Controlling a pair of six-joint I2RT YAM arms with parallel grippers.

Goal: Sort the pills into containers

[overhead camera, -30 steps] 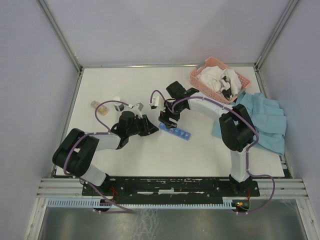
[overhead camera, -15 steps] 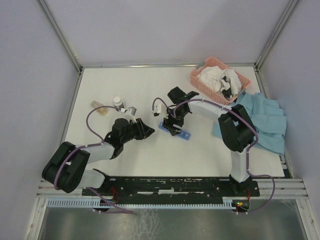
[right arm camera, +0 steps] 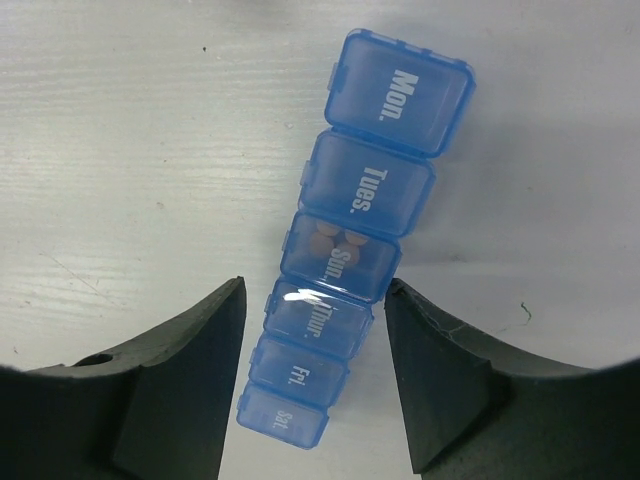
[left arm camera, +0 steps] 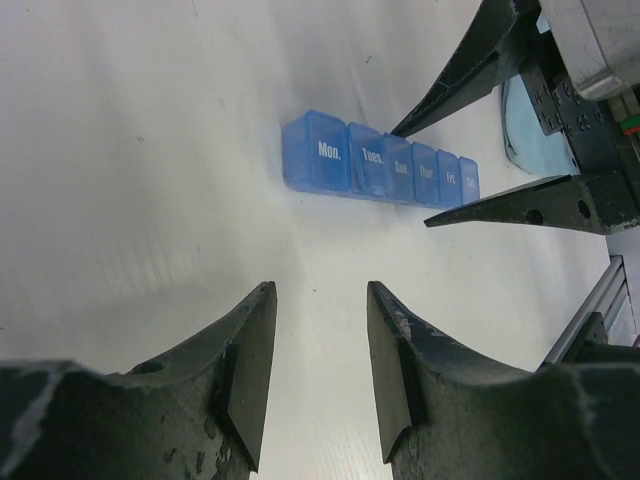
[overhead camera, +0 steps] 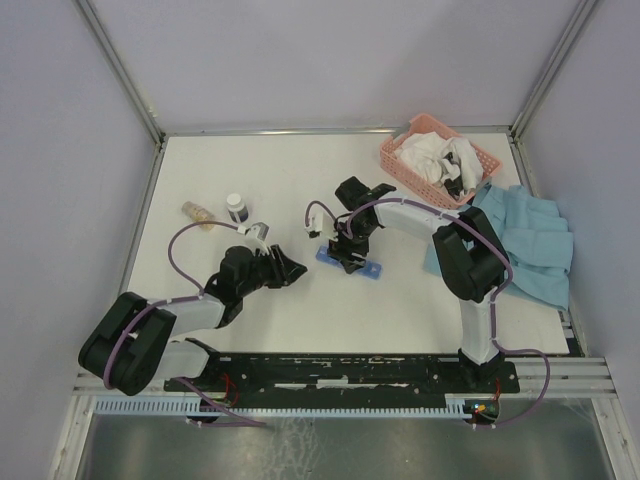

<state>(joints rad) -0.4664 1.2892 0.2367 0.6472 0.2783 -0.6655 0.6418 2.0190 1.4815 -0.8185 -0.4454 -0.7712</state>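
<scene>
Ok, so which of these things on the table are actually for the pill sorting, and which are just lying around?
For the job: blue pill organiser; orange pills in its Sun. compartment.
Lying about: pink basket; blue cloth; upright small bottle; tan vial on its side.

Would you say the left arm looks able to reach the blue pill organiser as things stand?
Probably yes: bare table lies between the left gripper and the Mon. end of the pill organiser. The right gripper straddles the Thur. end, blocking that end.
</scene>
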